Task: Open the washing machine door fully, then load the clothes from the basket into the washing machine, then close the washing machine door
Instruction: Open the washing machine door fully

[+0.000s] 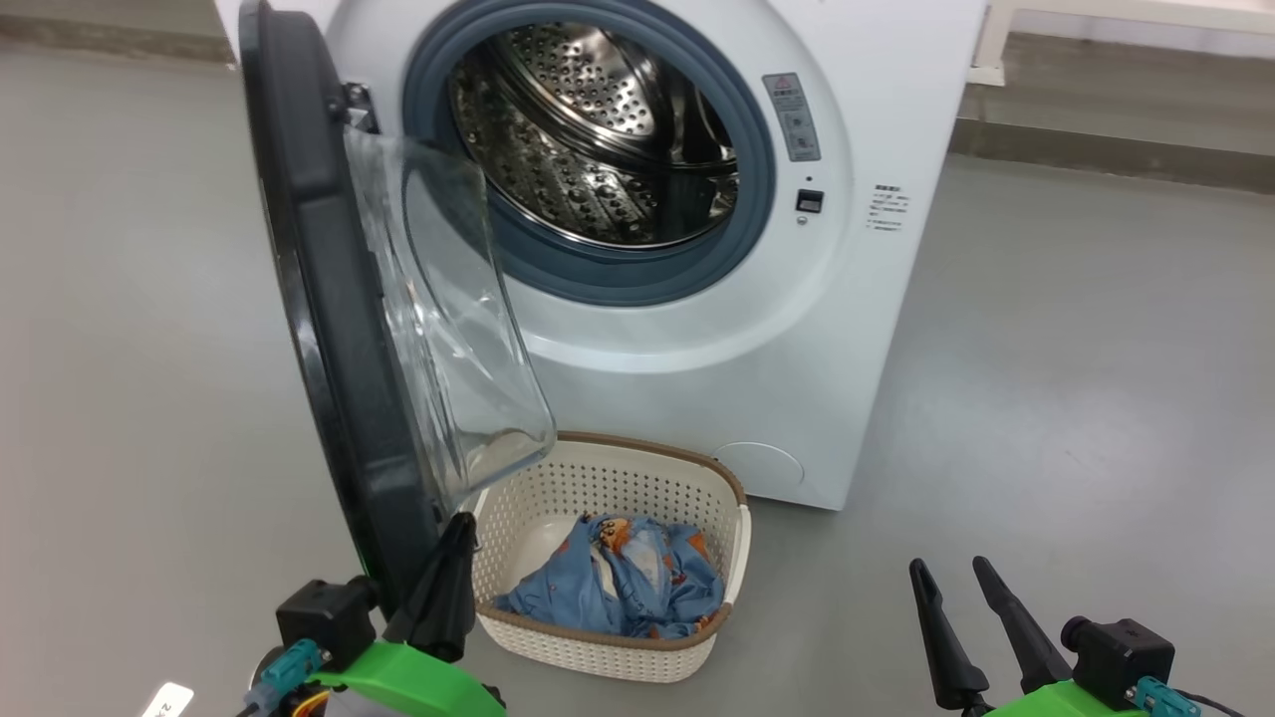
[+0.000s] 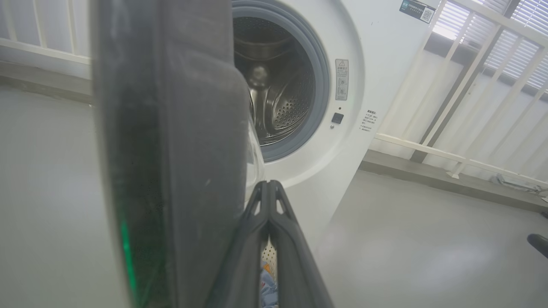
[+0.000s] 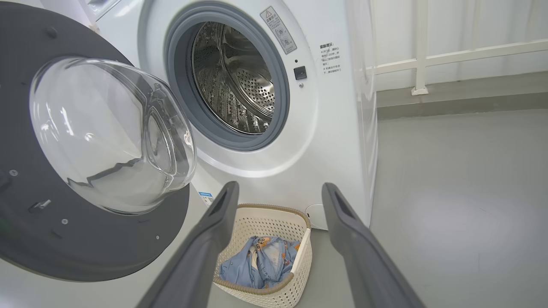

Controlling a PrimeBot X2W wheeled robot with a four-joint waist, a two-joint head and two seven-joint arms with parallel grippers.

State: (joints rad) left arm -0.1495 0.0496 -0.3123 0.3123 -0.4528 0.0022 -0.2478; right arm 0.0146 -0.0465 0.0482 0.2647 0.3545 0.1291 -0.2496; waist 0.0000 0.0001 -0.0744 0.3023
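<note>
Grey floor (image 1: pixel 1076 418), plain room. Head view: the white front-loading washing machine (image 1: pixel 877 329) has its big round glossy black door with the clear glass bowl window (image 1: pixel 339 378) swung out roughly square to the front. The perforated steel drum (image 1: pixel 588 119) looks empty. The cream perforated plastic basket with the brown rim (image 1: pixel 637 478) sits on the floor just in front of the machine, partly under the door's bowl, and the light blue printed garment (image 1: pixel 628 583) lies bunched inside it. My left gripper (image 1: pixel 464 523) is at the door's lower edge, my right gripper (image 1: pixel 948 568) low and well apart. Left wrist view: left fingers pressed together, holding nothing, just beside the door's inner rim; can't tell if they're touching. Right wrist view: right jaws spread wide, empty, pointing toward the basket. My read: opening is nearly done, maybe not to the stop. Loading and closing are both left.
</note>
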